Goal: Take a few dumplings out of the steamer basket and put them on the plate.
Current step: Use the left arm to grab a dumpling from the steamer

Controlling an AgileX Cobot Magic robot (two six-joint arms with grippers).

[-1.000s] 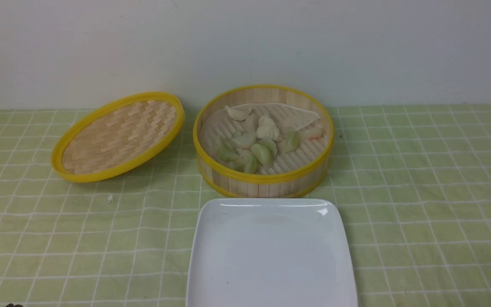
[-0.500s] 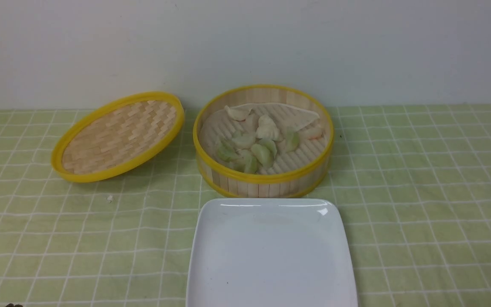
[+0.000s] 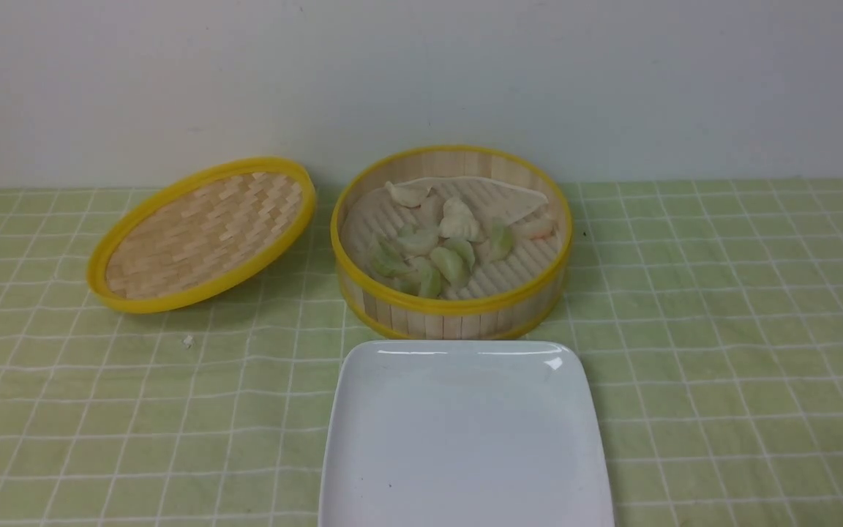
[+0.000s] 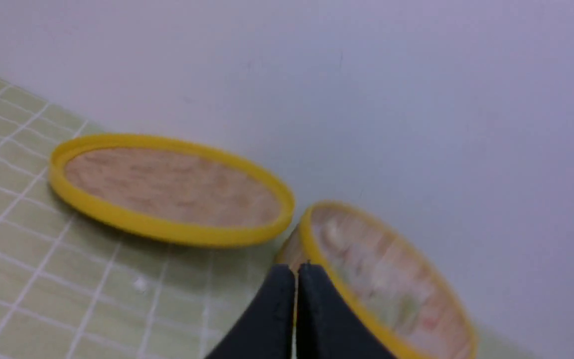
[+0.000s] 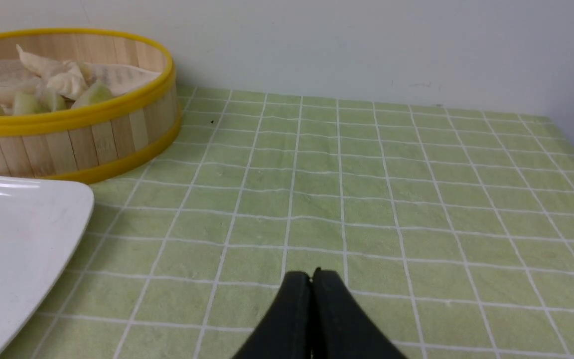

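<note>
Dumplings lie heaped in the steamer basket, long axes mixed.

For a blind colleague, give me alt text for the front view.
An open bamboo steamer basket holding pale dumplings sits behind an empty white plate on a green checked tablecloth. Its lid lies tilted at left.
</note>
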